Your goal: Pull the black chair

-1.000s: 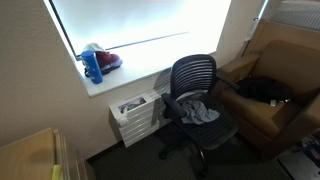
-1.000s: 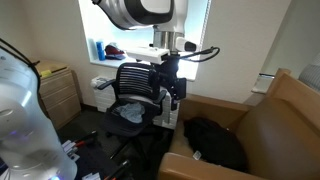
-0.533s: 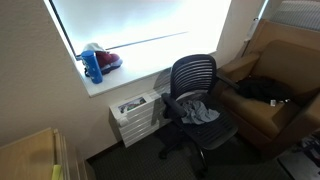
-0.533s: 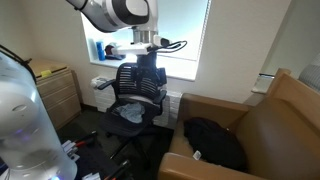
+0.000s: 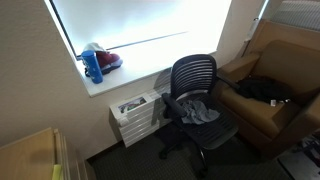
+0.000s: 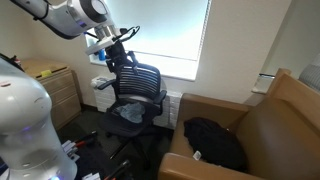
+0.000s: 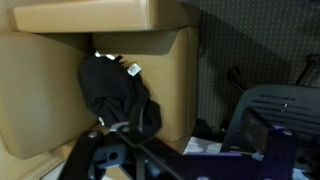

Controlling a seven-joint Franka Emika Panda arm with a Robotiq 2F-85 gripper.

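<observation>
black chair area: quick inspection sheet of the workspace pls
surface: dark floor, no table in view
job's things: black chair upright by the window, grey cloth on its seat
clutter: blue bottle on the sill; white boxy unit below it; black bag on the brown armchair
gripper: gripper at the chair back's upper corner in an exterior view; fully open, contact cannot be told
cables: dark cable looping off the wrist
surroundings: bright window, wooden cabinet
</observation>
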